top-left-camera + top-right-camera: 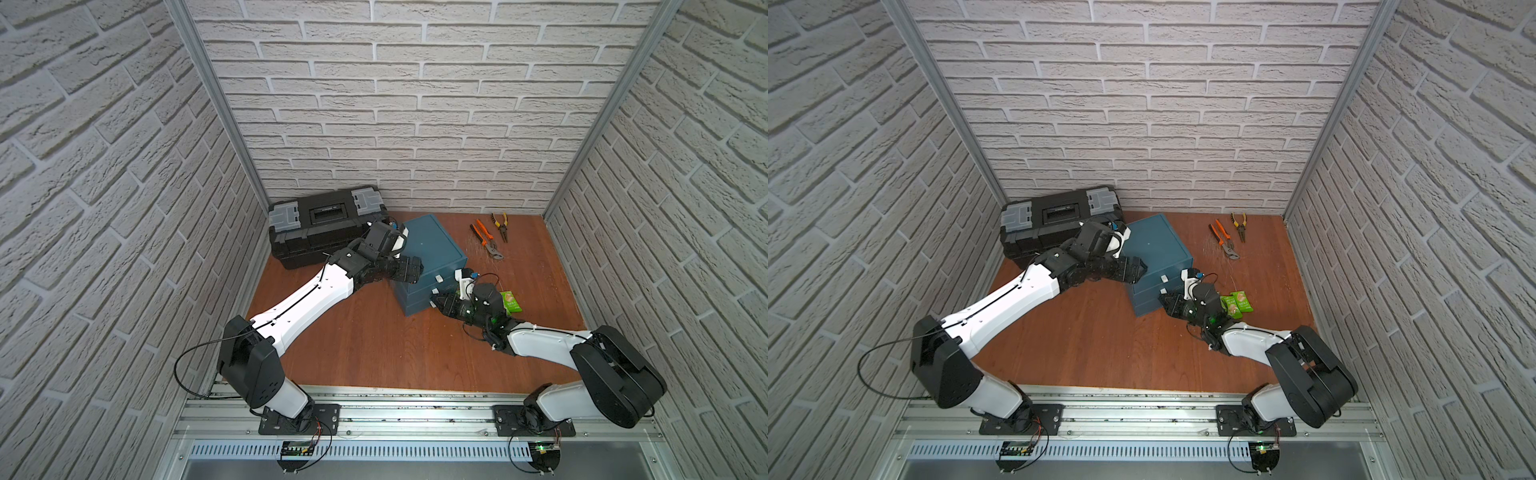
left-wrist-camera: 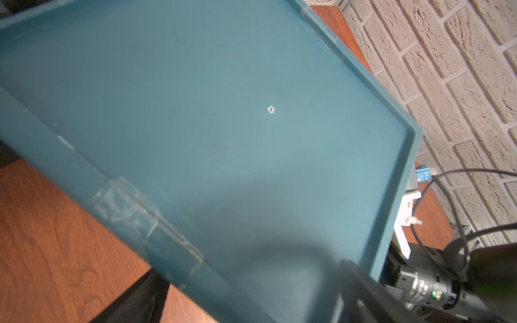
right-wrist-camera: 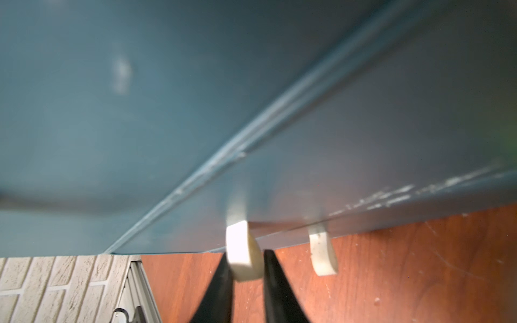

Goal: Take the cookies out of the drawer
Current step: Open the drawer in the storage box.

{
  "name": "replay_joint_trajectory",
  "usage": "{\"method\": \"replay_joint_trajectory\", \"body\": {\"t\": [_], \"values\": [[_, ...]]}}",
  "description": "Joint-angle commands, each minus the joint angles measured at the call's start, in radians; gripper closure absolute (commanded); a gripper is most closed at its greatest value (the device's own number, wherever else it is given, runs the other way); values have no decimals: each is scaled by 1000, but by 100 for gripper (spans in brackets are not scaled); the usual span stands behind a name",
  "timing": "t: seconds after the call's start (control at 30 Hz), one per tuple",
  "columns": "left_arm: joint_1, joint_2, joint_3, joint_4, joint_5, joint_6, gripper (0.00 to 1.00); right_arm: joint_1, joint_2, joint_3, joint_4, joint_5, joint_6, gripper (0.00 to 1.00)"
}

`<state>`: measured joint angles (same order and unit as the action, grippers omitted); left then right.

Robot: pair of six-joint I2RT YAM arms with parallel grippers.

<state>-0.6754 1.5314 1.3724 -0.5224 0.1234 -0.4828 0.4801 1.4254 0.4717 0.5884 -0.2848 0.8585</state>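
Black toolbox (image 1: 328, 226), lid down, with two grey compartment covers on top. It sits in the far left corner of the wood-grain tabletop (image 1: 374, 345), close to the back wall.

Far right part of the tabletop: orange-handled pliers (image 1: 484, 235) lying flat, jaws toward the near side. Just beside them, nearer the wall, are slimmer yellow-handled pliers (image 1: 501, 227).

White brick-pattern walls (image 1: 415, 104) on three sides.

Aluminium rail (image 1: 415, 409) along the near edge, with a slotted grey cable duct (image 1: 395, 451) below it.

The right gripper (image 1: 434, 302) is at the front of the blue cabinet (image 1: 432, 249), a green cookie packet (image 1: 511, 301) nearby. A toolbox (image 1: 328, 226) and pliers (image 1: 486, 242) flank the cabinet.
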Motion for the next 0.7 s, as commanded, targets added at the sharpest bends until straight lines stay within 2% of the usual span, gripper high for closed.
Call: {"method": "replay_joint_trajectory", "body": {"t": [0.0, 0.07, 0.37, 0.67], "values": [[-12, 3, -16, -25, 10, 26, 2, 5, -18, 45, 2, -3, -25, 91], [-12, 4, -16, -24, 12, 26, 2, 8, -36, 53, -37, 1, -41, 97], [-12, 5, -2, -42, 3, 38, 1, 37, -137, 33, -197, 60, -74, 97], [-12, -2, 26, -86, -21, 57, 2, 117, -277, -52, -296, 135, -37, 97]]}}
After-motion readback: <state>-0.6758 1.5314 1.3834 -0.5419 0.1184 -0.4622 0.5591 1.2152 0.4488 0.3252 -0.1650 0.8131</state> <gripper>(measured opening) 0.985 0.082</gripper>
